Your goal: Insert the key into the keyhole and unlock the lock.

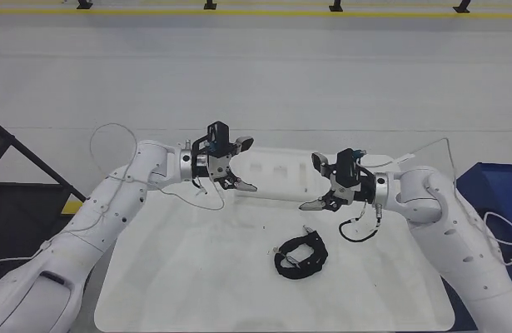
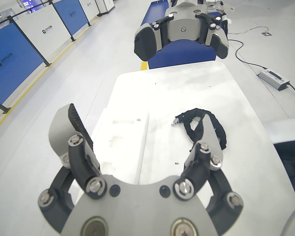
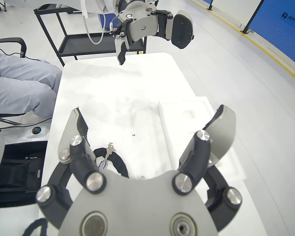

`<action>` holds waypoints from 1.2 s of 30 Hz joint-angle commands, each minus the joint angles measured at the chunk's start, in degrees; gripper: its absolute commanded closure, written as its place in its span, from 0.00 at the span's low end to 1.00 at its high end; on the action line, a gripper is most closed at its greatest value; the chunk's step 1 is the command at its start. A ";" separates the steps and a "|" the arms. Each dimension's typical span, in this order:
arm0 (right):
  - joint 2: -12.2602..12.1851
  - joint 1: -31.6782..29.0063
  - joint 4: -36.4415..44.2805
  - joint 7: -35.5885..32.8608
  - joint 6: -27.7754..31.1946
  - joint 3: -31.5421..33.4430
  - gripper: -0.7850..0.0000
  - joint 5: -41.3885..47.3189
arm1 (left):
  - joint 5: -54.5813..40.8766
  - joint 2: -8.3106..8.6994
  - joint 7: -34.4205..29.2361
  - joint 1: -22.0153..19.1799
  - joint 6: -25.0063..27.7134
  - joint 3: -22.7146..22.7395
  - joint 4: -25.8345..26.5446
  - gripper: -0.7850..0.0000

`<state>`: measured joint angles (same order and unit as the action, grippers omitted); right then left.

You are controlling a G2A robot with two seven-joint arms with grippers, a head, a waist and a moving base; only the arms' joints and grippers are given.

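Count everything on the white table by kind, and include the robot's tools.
Black fabric-covered loop lock: 1
Silver metal key: 1
White foam tray: 1
Robot tools: 2, left tool and right tool, both open
Total: 5

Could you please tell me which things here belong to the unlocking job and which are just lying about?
Job: black cable lock, key, left hand and right hand, both open.
Lying about: white foam tray, black cart, floor power adapter.
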<state>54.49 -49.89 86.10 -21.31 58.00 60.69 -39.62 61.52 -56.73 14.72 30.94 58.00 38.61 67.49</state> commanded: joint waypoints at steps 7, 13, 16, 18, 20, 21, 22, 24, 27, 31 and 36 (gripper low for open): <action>-1.09 4.45 -1.61 2.82 0.00 -3.46 0.00 -0.37 | -14.61 4.15 -8.14 -6.84 0.00 -9.25 1.91 0.00; -2.02 7.23 -3.59 2.57 0.00 -6.06 0.00 2.02 | -18.07 6.37 -9.74 -10.24 0.00 -14.63 2.86 0.00; -2.04 7.28 -3.63 2.56 0.00 -6.11 0.00 2.08 | -18.09 6.40 -9.77 -10.28 0.00 -14.69 2.89 0.00; -2.03 7.26 -3.61 2.56 0.00 -6.09 0.00 2.06 | -18.09 6.39 -9.72 -10.27 0.00 -14.69 2.86 0.00; -2.02 7.23 -3.59 2.57 0.00 -6.06 0.00 2.02 | -18.08 6.37 -9.73 -10.24 0.00 -14.64 2.86 0.00; -2.02 7.23 -3.59 2.57 0.00 -6.06 0.00 2.02 | -18.07 6.37 -9.73 -10.24 0.00 -14.64 2.86 0.00; -2.02 7.23 -3.59 2.57 0.00 -6.06 0.00 2.02 | -18.07 6.37 -9.74 -10.24 0.00 -14.63 2.86 0.00; -2.02 7.23 -3.59 2.57 0.00 -6.06 0.00 2.01 | -18.07 6.37 -9.74 -10.24 0.00 -14.63 2.86 0.00; -2.02 7.23 -3.59 2.57 0.00 -6.06 0.00 2.01 | -18.07 6.37 -9.74 -10.24 0.00 -14.63 2.86 0.00; -2.02 7.23 -3.59 2.57 0.00 -6.06 0.00 2.01 | -18.07 6.37 -9.74 -10.24 0.00 -14.63 2.86 0.00; -2.02 7.23 -3.59 2.57 0.00 -6.06 0.00 2.01 | -18.07 6.37 -9.74 -10.24 0.00 -14.63 2.86 0.00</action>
<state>52.47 -42.66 82.51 -18.73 58.00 54.63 -37.61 43.45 -50.36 4.98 20.70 58.00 23.98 70.35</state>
